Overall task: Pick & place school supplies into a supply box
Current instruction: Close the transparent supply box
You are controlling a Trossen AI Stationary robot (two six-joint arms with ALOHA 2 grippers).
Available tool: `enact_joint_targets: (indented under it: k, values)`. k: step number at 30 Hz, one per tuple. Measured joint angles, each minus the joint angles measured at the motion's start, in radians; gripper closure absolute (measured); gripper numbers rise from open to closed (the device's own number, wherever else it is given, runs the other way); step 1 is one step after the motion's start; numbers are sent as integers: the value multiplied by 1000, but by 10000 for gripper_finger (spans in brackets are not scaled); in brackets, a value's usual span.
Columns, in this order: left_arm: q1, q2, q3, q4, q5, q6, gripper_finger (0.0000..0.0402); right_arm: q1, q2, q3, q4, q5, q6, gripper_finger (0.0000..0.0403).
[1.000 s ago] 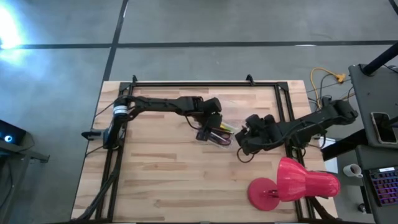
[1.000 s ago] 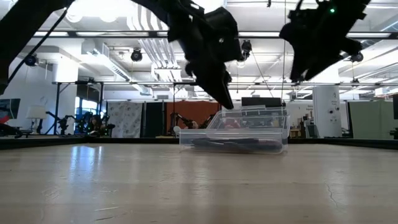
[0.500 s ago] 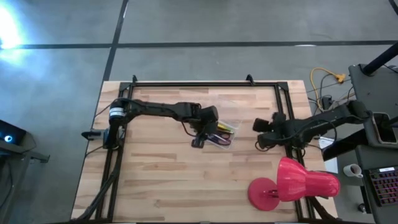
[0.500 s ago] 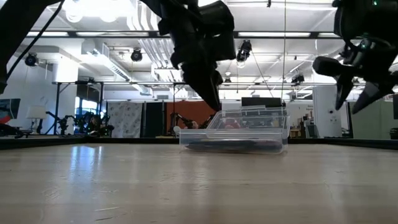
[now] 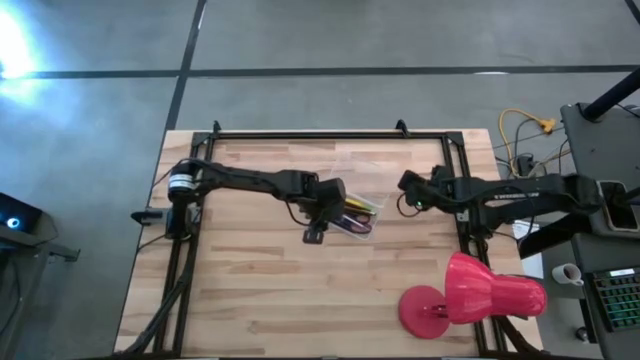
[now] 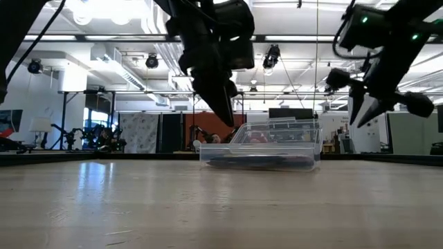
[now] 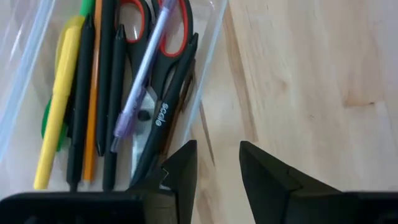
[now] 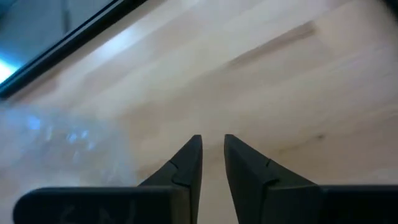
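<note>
The clear supply box (image 5: 358,216) rests flat on the wooden table. In it lie the school supplies: a yellow marker (image 7: 59,106), dark pens, a purple pen (image 7: 140,81) and red-handled scissors (image 7: 168,37). My left gripper (image 5: 316,234) hangs open just above the box's near-left end (image 6: 228,114). One fingertip is over the box's wall and the other over bare wood, and nothing is between them. My right gripper (image 5: 403,194) hovers to the right of the box, pointing down (image 6: 367,114). Its fingers (image 8: 213,143) stand a narrow gap apart and hold nothing.
A large pink-red lamp-shaped object (image 5: 480,295) lies at the near right corner. A black frame (image 5: 330,134) runs along the table's far and side edges. Bare wood lies near and left of the box.
My right gripper has swung away from the box's right end, first toward the table's right edge, then toward the far edge. My left gripper has drawn back a little toward the near-left, off the box's middle to its end. The box has stayed in place.
</note>
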Motion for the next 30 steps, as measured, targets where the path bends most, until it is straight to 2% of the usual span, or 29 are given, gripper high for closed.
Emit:
enact_joint_targets:
  k: [3,8,17,30]
  values:
    - [-5,-28,-31,2,-2,-29,297,-67,40,-2,-3,-1,26,344]
    - [-11,-83,-129,62,-4,-100,297,-166,97,-3,66,-64,-3,344]
    - [-52,-151,-363,289,-4,-241,297,-297,192,-3,289,-111,-75,344]
    - [-60,-143,-414,412,-25,-286,297,-445,282,-2,365,-244,-113,344]
